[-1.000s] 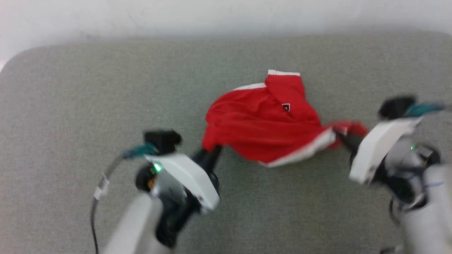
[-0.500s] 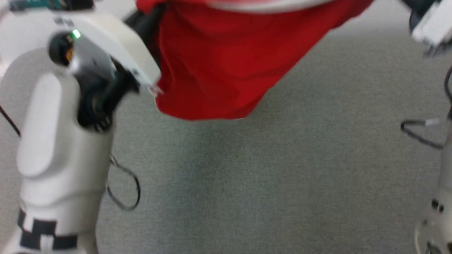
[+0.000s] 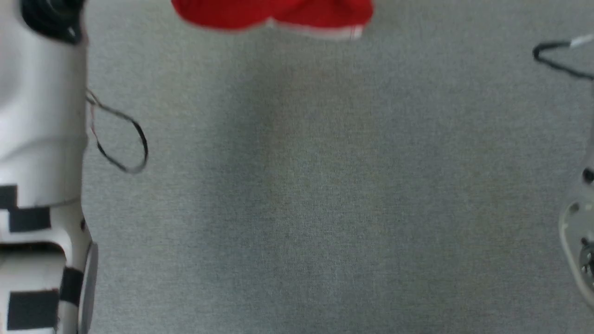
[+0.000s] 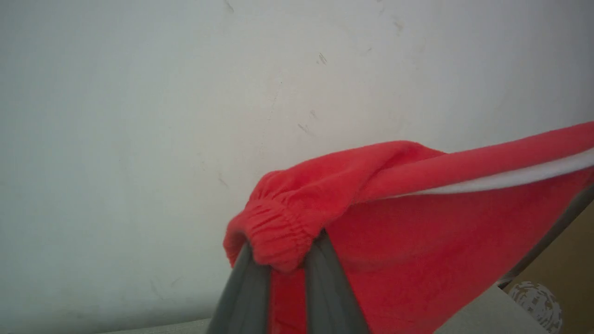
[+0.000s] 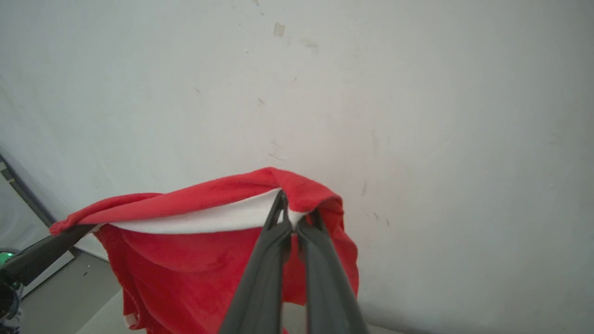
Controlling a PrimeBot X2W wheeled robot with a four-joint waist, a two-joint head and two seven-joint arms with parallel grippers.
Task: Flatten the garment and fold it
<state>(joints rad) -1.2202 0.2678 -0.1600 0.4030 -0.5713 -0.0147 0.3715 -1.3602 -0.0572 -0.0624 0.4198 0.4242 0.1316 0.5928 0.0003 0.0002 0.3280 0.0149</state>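
Pinches with the left gripper (image 4: 284,243) a gathered elastic corner of the garment (image 4: 417,232), at 6 o'clock in the left wrist view, jaws clenched on the cloth. Pinches with the right gripper (image 5: 297,206) the other top corner, near the centre of the right wrist view, jaws almost together over red cloth and the white band (image 5: 199,221). Holds the top edge stretched between both grips: toward 3 o'clock from the left grip, toward 9 o'clock from the right, up in the air before a pale wall (image 5: 417,116). Seems to hang clear of the grey table (image 3: 297,185), with the lower hem at 12 o'clock in the head view and a soft shadow beneath it.

Judged as midway through flattening: raised and spread, not yet laid down. Leaves the smoothing on the table and every fold to do.

Looks bright red, soft and fleecy. Ruches at the elastic, carries the white band along the taut edge and white trim (image 3: 325,32) at the hanging hem, sags in loose drapes below the edge.
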